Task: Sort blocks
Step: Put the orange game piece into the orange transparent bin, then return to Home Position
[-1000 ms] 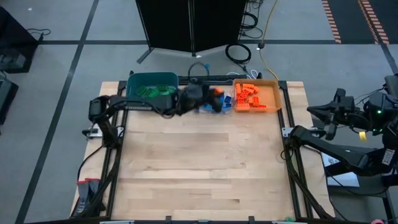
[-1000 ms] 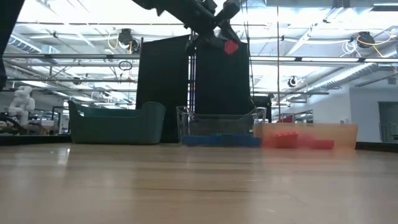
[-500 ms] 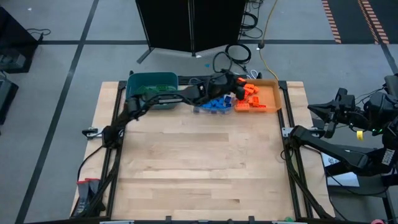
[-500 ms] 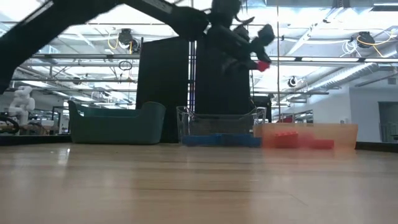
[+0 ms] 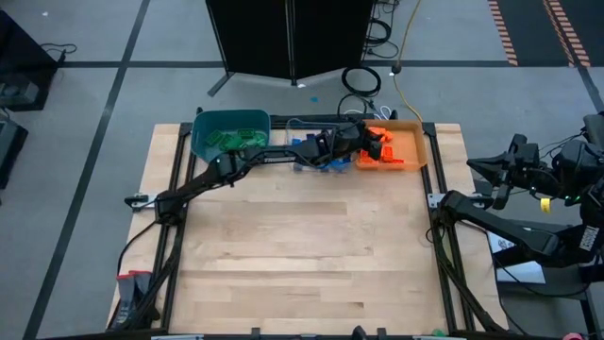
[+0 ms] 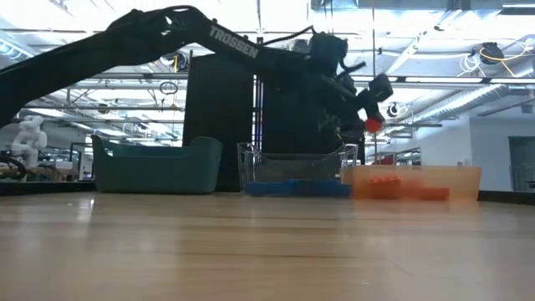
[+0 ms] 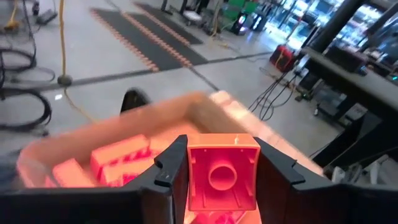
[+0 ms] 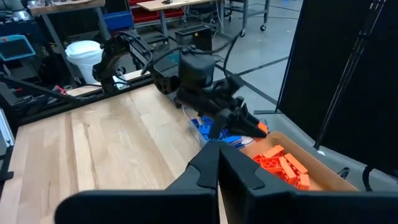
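Over orange bin [image 5: 408, 142] at 1 o'clock: left gripper [image 5: 373, 144] clamps orange block [image 7: 222, 172], drop pending. Table bare, green, blue, orange blocks binned; nearly done. Right gripper [image 8: 218, 163] closed, parked 3 o'clock.

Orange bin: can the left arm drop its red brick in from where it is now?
Probably yes. The left gripper holds the red brick above the orange bin, at its edge next to the clear bin. The bin is open-topped and nothing sits between them.
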Controlling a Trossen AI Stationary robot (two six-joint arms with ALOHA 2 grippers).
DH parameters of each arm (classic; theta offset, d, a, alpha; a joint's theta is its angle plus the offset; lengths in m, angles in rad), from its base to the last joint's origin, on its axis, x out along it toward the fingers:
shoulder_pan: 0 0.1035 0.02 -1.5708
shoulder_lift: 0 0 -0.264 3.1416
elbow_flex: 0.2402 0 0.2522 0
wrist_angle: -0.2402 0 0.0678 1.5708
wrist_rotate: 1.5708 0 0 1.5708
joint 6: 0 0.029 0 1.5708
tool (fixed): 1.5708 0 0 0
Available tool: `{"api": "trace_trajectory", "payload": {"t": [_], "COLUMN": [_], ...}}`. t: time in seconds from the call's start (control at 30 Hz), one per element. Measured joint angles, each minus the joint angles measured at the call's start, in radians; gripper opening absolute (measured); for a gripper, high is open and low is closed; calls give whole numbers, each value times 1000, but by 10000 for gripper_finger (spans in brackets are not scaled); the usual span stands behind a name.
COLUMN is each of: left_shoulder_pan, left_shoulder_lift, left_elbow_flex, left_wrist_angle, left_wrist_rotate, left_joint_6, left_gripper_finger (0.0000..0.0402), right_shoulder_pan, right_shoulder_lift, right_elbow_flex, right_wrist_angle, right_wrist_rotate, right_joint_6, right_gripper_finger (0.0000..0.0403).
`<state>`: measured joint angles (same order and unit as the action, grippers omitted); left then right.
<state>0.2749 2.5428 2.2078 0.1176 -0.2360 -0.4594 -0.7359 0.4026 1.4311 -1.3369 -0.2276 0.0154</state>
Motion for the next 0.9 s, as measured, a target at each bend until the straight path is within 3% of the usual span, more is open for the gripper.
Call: {"api": "trace_trajectory", "payload": {"t": [0.23, 0.4, 0.53, 0.9], "left_shoulder_pan": [0, 0, 0, 9], "left_shoulder_lift": [9, 9, 9, 9], "left_elbow_flex": [0, 0, 0, 0], "left_wrist_angle": [-2, 12, 10, 67], "left_wrist_rotate": [-12, -31, -33, -8], "left_joint_6": [22, 74, 73, 60], "left_gripper_finger": [132, 209, 242, 251], "right_shoulder_pan": [0, 0, 0, 0], "right_shoulder_lift": [0, 0, 0, 0], "right_elbow_flex": [0, 0, 0, 0], "right_wrist_angle": [0, 0, 0, 0], "right_wrist_rotate": [-1, -1, -1, -1], "right_joint_6": [7, 7, 7, 5], "right_gripper_finger": [0, 0, 0, 0]}}
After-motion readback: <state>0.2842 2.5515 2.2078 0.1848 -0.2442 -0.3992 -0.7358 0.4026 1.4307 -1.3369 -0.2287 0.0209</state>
